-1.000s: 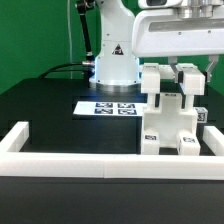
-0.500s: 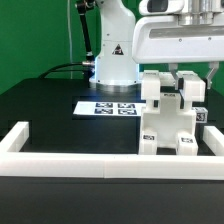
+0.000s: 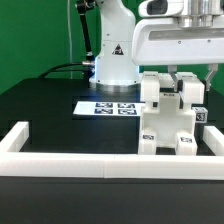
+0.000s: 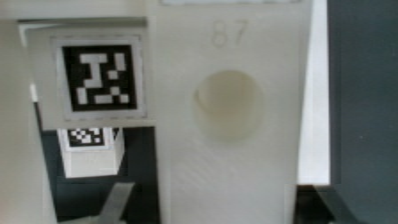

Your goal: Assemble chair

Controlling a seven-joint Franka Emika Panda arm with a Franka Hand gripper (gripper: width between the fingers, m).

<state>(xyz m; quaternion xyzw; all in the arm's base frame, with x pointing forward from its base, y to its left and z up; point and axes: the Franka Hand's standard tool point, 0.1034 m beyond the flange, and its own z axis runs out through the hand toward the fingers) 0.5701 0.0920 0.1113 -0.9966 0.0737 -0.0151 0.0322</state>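
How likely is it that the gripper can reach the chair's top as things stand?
Certain: the gripper is already there, its fingers closed on the chair's top piece, and the wrist view shows its white tagged surface close up.

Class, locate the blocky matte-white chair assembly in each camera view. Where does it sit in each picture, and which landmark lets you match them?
Exterior view: the chunky matte-white chair assembly stands at the exterior view's right, beside the flat white marker board, behind the long white border rail.
Wrist view: seen close up, its white faces fill most of the picture.
Shared landmark: the black-and-white square tags on its pieces.
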